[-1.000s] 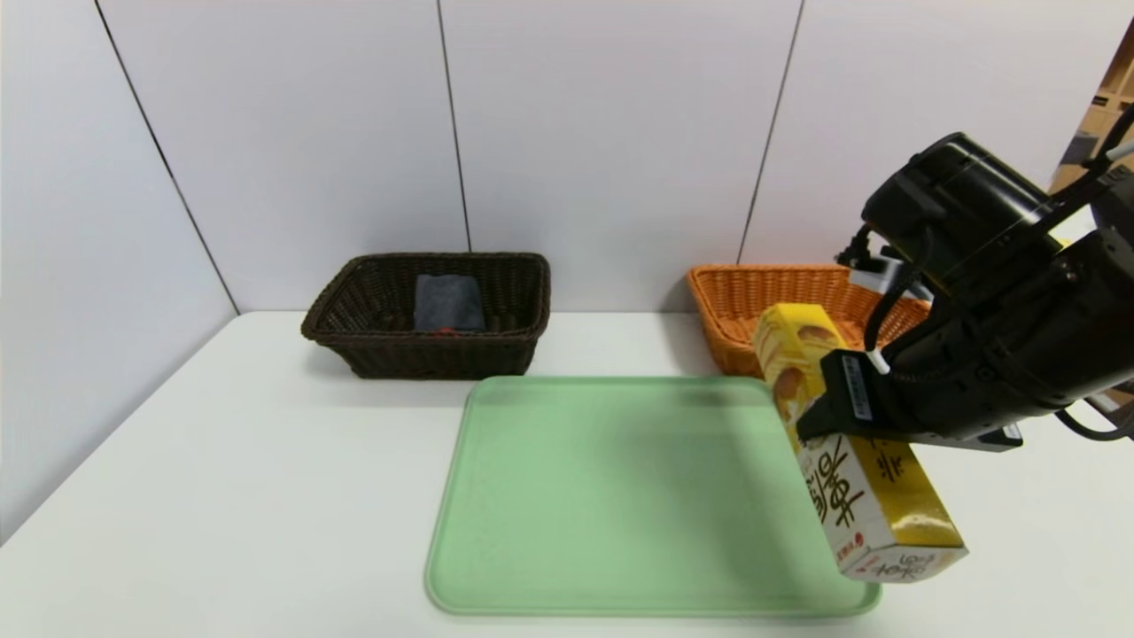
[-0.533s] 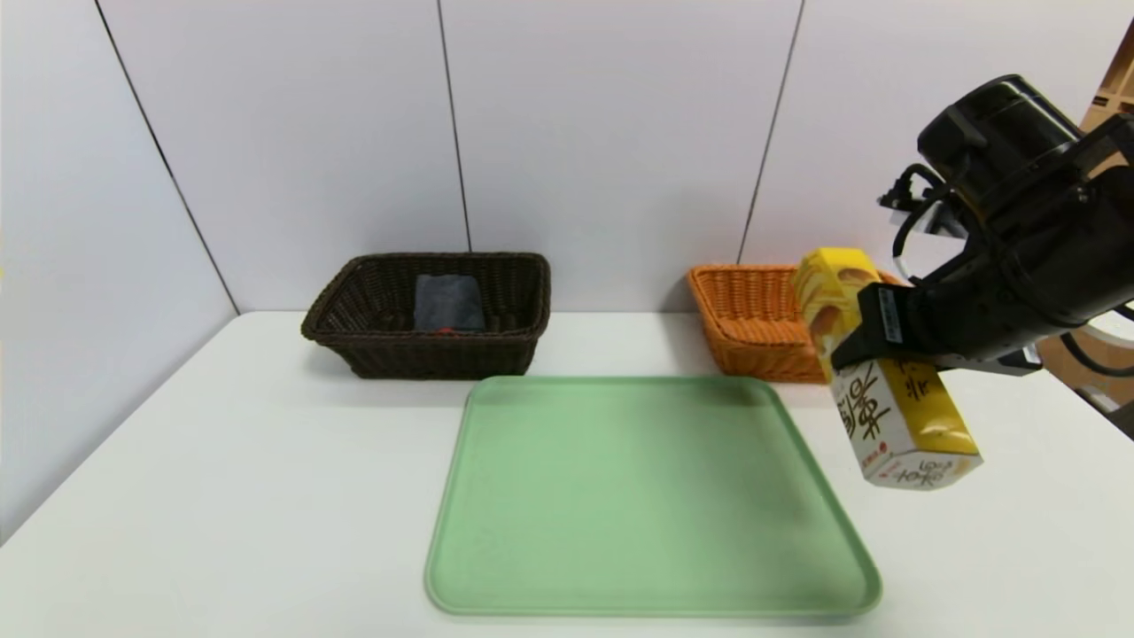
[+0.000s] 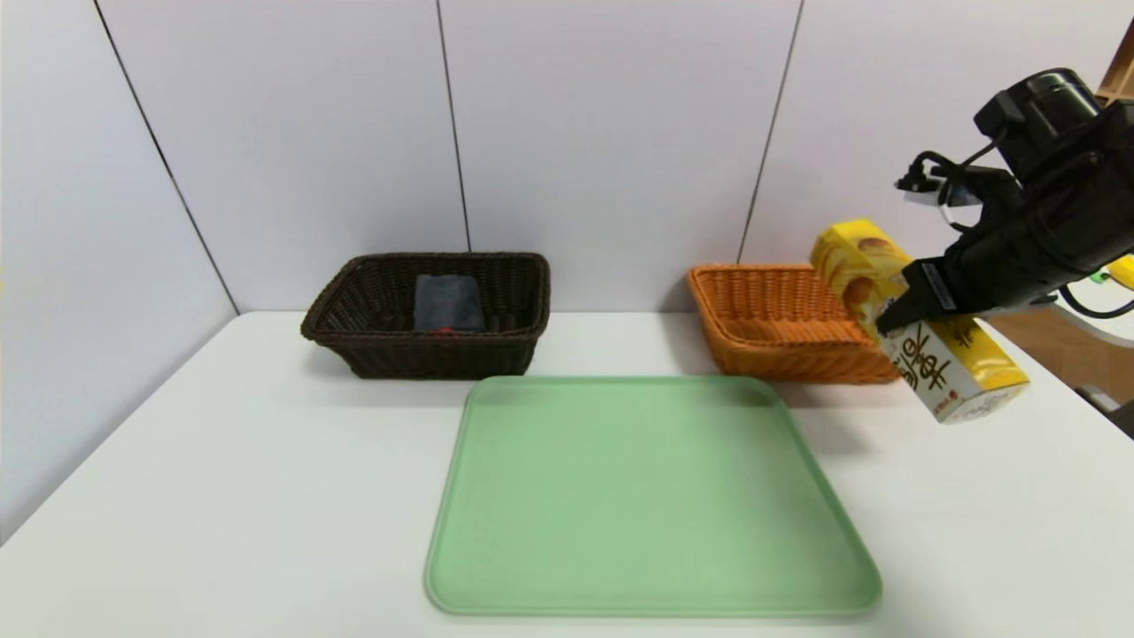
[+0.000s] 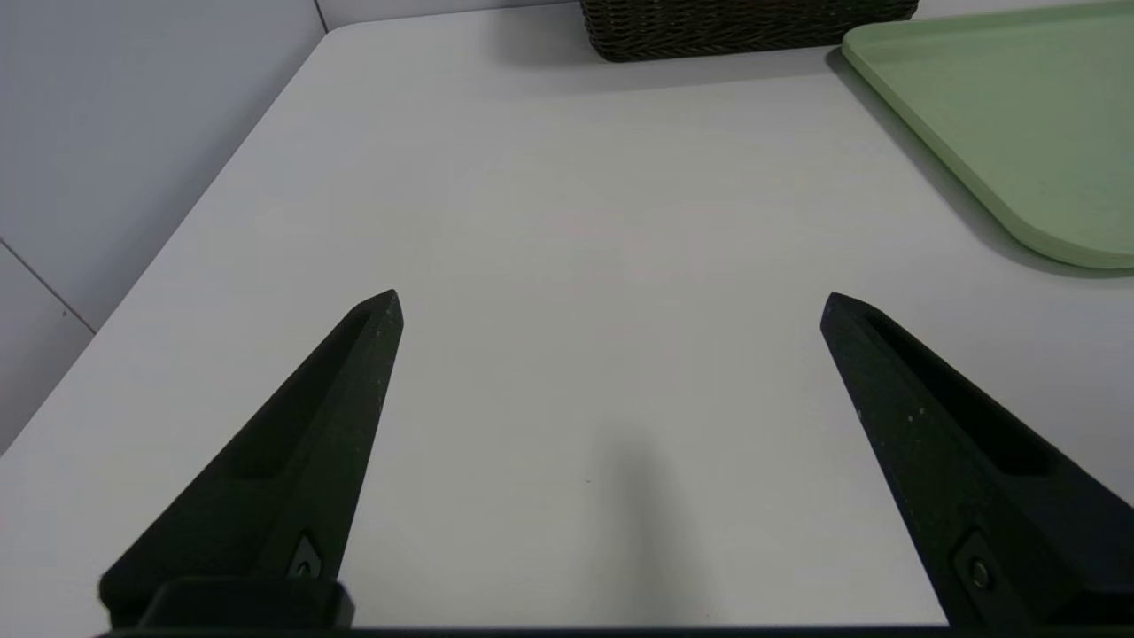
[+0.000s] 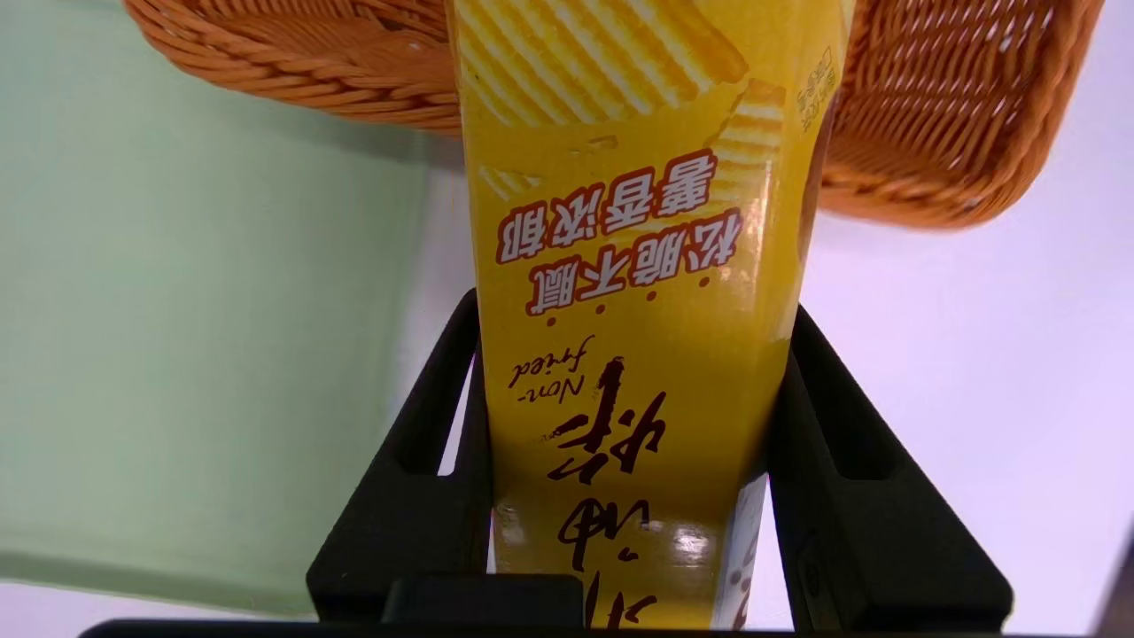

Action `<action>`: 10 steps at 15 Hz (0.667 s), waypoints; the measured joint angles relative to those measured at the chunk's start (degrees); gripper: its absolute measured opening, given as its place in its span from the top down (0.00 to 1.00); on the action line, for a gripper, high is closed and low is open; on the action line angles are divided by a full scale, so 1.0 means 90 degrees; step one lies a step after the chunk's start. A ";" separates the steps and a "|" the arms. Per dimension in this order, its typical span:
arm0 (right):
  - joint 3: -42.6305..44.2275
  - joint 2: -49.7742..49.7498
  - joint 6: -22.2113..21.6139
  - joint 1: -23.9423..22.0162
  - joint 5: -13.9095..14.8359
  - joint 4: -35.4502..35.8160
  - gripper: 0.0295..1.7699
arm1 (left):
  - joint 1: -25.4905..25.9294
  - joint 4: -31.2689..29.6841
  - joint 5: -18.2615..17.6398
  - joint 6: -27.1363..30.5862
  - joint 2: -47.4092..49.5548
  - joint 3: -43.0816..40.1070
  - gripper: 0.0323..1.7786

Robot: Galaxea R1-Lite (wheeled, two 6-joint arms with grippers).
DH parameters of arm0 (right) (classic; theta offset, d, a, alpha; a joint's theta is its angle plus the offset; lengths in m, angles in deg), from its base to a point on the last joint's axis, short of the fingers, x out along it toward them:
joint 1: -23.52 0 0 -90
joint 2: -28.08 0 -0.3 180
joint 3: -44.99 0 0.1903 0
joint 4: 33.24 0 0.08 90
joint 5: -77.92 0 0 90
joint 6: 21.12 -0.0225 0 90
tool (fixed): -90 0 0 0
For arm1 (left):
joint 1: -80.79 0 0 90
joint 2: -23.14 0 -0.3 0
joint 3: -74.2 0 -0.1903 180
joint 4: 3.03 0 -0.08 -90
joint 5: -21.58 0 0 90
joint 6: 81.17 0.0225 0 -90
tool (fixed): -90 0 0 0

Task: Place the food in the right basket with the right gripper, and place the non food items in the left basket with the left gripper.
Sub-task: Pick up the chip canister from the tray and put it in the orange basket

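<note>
My right gripper (image 3: 895,315) (image 5: 633,306) is shut on the food, a long yellow carton (image 3: 935,359) (image 5: 633,266), held tilted in the air. The carton's far end hangs over the near right corner of the orange right basket (image 3: 753,270) (image 5: 930,133). In the dark brown left basket (image 3: 425,359) (image 4: 744,27) lie the folded grey-blue cloth (image 3: 447,301) and a sliver of the red toy (image 3: 446,330). My left gripper (image 4: 611,299) hovers open over bare white table, near the table's left side, with nothing between its fingers.
A green tray (image 3: 647,496) (image 4: 1019,115) (image 5: 177,310) lies in the middle of the white table (image 3: 221,487), in front of both baskets. White wall panels stand behind the baskets and along the left side.
The right gripper has carried the carton away from the tray's right edge and back to the right, up to the orange basket's corner. The left gripper stays as it was.
</note>
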 joint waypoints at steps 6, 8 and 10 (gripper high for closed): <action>0.0653 0.0469 0.2980 -0.0252 -0.0046 -0.0009 0.53 | 0.0000 0.0000 0.0000 -0.0004 0.0000 0.0000 0.05; 0.0843 0.0585 0.4012 -0.0261 -0.0050 -0.0009 0.53 | 0.0000 0.0003 0.0001 -0.0001 0.0000 0.0000 0.05; 0.0974 0.0692 0.4857 -0.0270 -0.0062 -0.0005 0.53 | 0.0000 0.0000 0.0000 -0.0009 0.0000 0.0000 0.05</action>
